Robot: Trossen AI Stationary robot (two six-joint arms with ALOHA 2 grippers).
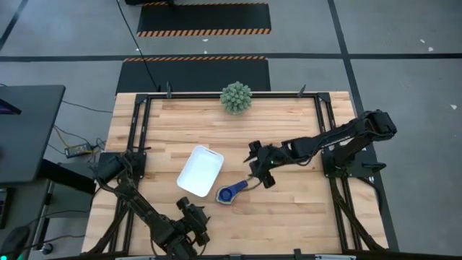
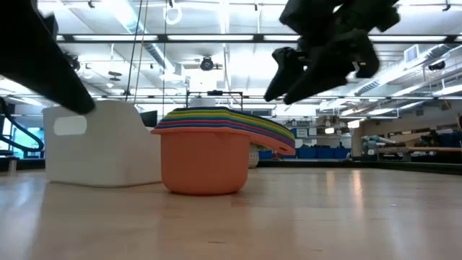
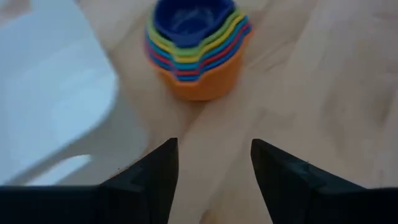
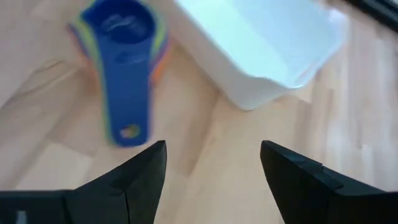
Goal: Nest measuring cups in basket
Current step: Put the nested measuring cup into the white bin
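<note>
High view: the nested stack of small round plastic measuring cups (image 1: 226, 193), dark blue on top, sits on the wooden counter (image 1: 303, 209) just beside the near right corner of the white rectangular shallow plastic basket (image 1: 200, 170), outside it, handles pointing toward the right tool (image 1: 258, 171). The right tool is near the handle ends, apparently above them. The left tool (image 1: 193, 225) waits near the counter's front edge, near the stack. A spiky green ball plant (image 1: 236, 97) sits at the far edge, well apart.

Low view: the stack (image 2: 209, 155) rests flat on the counter, orange cup outermost, handles fanned to one side; the basket (image 2: 101, 144) stands beside it. The right tool (image 2: 317, 54) hangs well above the handles, touching nothing.

Left wrist view: the left tool (image 3: 211, 168) is released, empty, aimed at the stack (image 3: 196, 46); a basket corner (image 3: 56, 93) shows alongside.

Right wrist view: the right tool (image 4: 211, 168) is released, empty, with the dark blue handle (image 4: 127, 93) ahead and the basket (image 4: 273, 43) beyond.

Judgement: cups look fully nested; the step left is moving the stack into the basket. Best to pinch all the handles together near the bowls, not the tips, so the stack does not tilt or shed cups. Lift clear of the basket wall and set it down flat inside.
</note>
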